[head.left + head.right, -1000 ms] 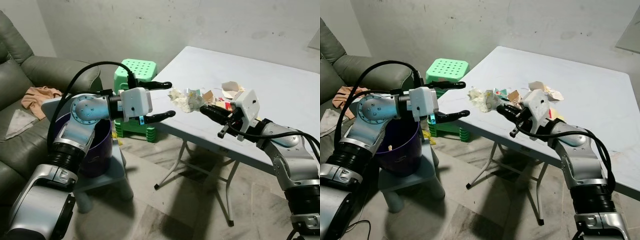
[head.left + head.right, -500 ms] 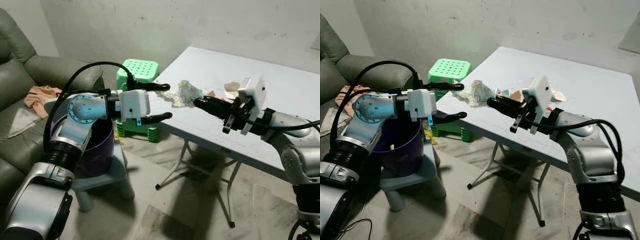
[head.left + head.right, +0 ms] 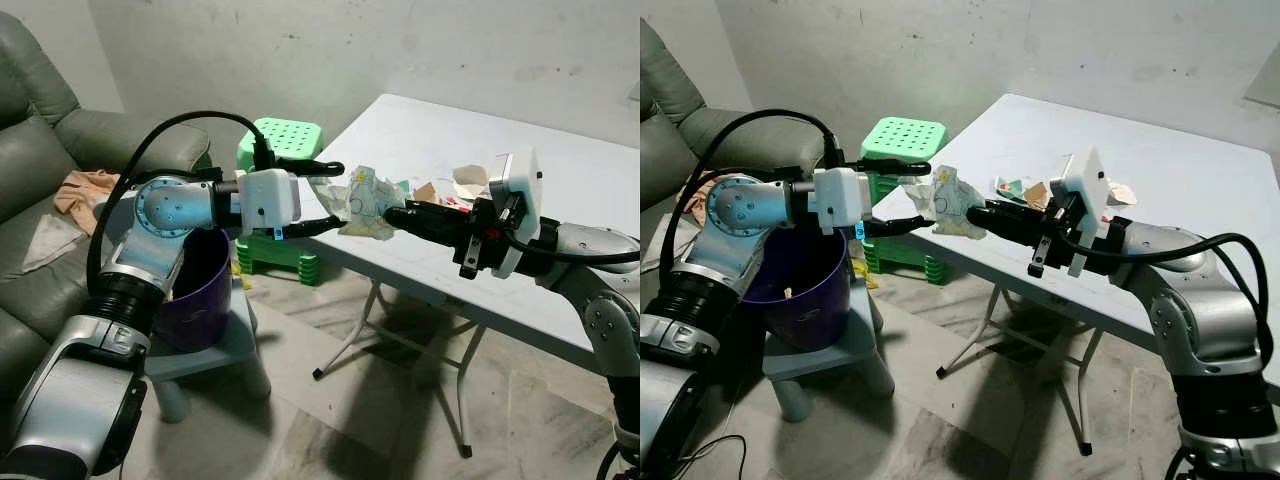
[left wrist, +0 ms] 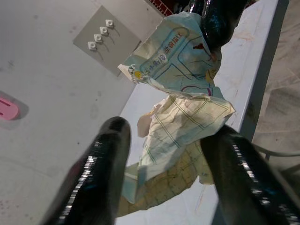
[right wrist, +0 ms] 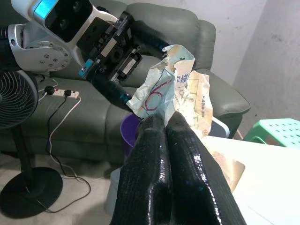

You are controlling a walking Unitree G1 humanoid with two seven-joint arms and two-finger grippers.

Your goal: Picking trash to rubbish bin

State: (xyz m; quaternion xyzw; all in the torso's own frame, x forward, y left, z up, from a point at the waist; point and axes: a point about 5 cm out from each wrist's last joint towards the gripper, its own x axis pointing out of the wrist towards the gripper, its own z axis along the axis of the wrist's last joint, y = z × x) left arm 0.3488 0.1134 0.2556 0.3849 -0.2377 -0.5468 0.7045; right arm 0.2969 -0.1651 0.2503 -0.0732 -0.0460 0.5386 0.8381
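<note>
- Green plastic stool (image 3: 285,140) beside the counter (image 3: 560,190).
- Grey-green sofa (image 3: 40,130) with an orange cloth (image 3: 78,188) on it.
- Standing fan (image 5: 14,101) before the sofa.

Silver arms (image 3: 165,225), white wrist housings, black cables

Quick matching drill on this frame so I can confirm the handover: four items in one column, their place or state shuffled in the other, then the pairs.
Items:
1. crumpled paper
2. left gripper
3. purple bin
4. green stool

States:
A. on a low grey stand by the sofa
B. open, fingers on either side of the paper
C. behind the left arm, beside the table
D. pinched in the right gripper, off the table edge

Pairs: 1-D, 2-B, 3-A, 4-C
</note>
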